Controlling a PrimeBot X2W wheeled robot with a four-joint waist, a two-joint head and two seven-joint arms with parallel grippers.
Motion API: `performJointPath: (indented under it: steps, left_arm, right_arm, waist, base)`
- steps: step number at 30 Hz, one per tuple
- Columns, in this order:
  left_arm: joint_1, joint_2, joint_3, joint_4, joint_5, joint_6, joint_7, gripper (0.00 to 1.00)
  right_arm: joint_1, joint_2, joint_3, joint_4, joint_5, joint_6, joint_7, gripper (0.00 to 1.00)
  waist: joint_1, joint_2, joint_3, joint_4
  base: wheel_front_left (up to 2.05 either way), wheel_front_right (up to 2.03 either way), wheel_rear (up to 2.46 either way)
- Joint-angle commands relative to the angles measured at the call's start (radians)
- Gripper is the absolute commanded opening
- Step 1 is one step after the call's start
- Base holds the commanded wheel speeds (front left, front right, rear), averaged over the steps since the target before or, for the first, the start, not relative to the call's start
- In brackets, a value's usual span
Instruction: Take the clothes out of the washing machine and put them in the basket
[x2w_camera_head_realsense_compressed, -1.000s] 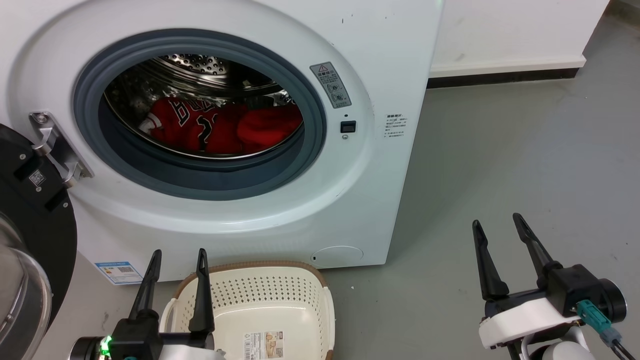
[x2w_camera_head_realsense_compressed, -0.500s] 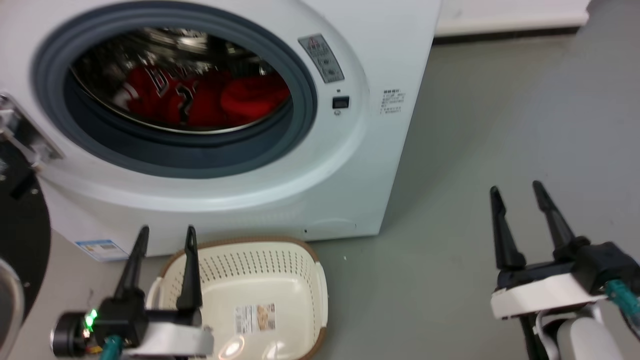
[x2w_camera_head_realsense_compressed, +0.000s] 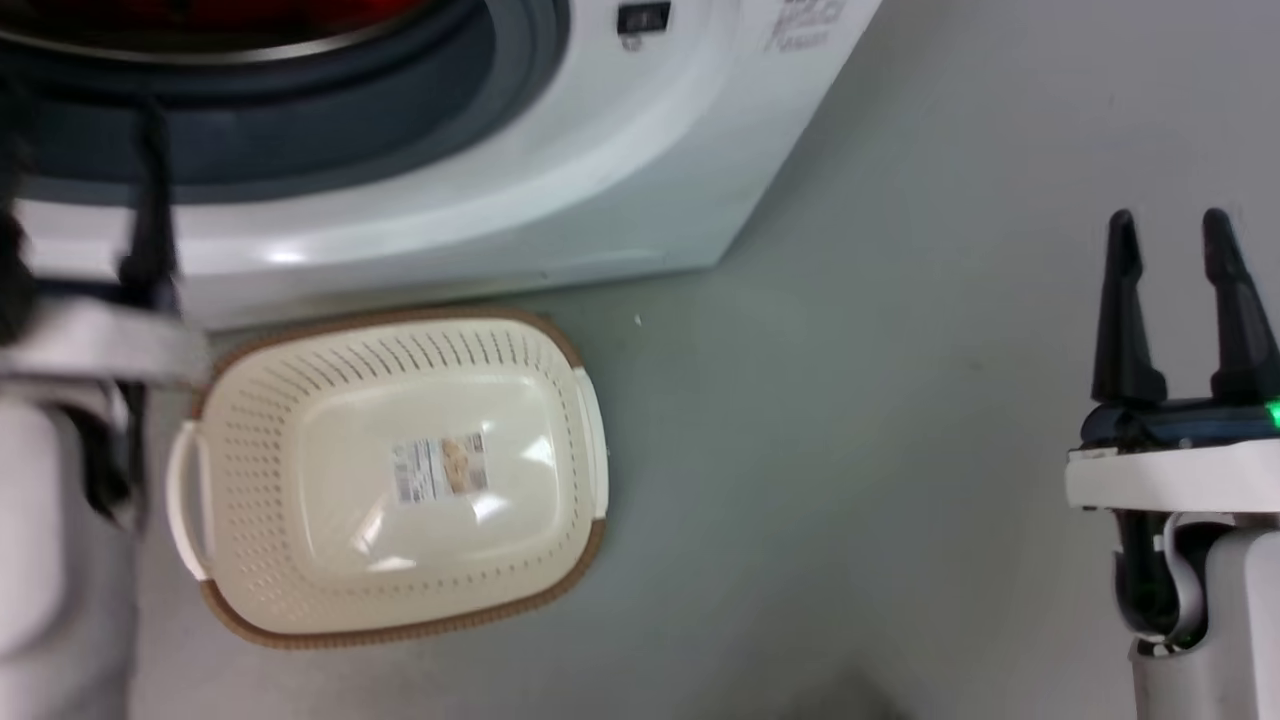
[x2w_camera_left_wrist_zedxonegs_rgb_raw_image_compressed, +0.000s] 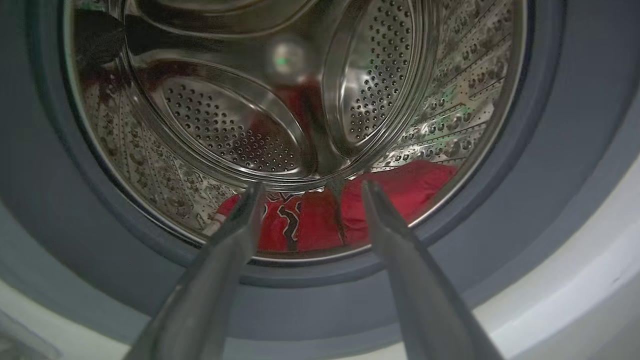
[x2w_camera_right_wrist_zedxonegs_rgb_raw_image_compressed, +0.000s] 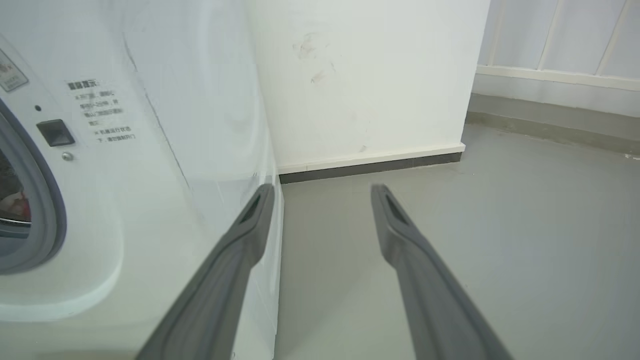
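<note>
At the far left of the head view, the left gripper (x2w_camera_left_wrist_zedxonegs_rgb_raw_image_compressed: 311, 186) is seen blurred against the dark seal (x2w_camera_head_realsense_compressed: 300, 130) of the washer (x2w_camera_head_realsense_compressed: 450, 220), with its pale forearm cut off by the left edge. In the left wrist view its jaws are spread with nothing between them. They are aimed into the drum (x2w_camera_left_wrist_zedxonegs_rgb_raw_image_compressed: 220, 130), short of the opening's lower rim. The clothes (x2w_camera_left_wrist_zedxonegs_rgb_raw_image_compressed: 390, 195) are piled red at the drum's bottom, just beyond the fingertips, and wide room is left above them.

The basket (x2w_camera_head_realsense_compressed: 245, 480) is set on the floor (x2w_camera_head_realsense_compressed: 850, 450) just before the washer's foot, and only a label (x2w_camera_head_realsense_compressed: 440, 467) is seen inside it. Bare floor is left open from its right rim across to the right gripper (x2w_camera_head_realsense_compressed: 1168, 216). In the right wrist view more floor runs on to a white wall (x2w_camera_right_wrist_zedxonegs_rgb_raw_image_compressed: 360, 75) beside the washer.

Compared with half a second ago, the head camera has been tilted down, so the opening is cut by the top edge. Against the basket, the left gripper has been moved across and a little down to the opening. The right gripper has also moved and is a little lower, over floor well apart from the washer, with its fingers pointing up the head view and its jaws spread.
</note>
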Motion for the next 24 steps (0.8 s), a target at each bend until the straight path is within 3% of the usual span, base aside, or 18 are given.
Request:
performJointPath:
  steps: [1,13,24]
  left_arm:
    - [-0.053,0.013,-0.008,0.015,-0.018,-0.002,0.012,1.00]
    - [-0.718,0.317,-0.286,0.271,-0.227,-0.006,0.450,1.00]
    - [-1.115,0.497,-0.533,0.412,-0.321,-0.006,0.761,1.00]
  right_arm:
    - [-0.021,0.001,-0.008,-0.004,0.014,-0.001,-0.002,1.00]
    - [-0.109,0.001,0.007,-0.044,0.175,-0.001,-0.002,1.00]
    - [-0.096,0.002,0.100,-0.090,0.238,-0.001,-0.002,1.00]
  waist:
    - [-0.0002,-0.0001,0.118,-0.033]
    - [-0.0002,-0.0001,0.348,-0.100]
    - [-0.0002,-0.0001,0.455,-0.217]
  base:
    - [0.00,0.00,0.00]
    - [0.00,0.00,0.00]
    - [0.00,0.00,0.00]
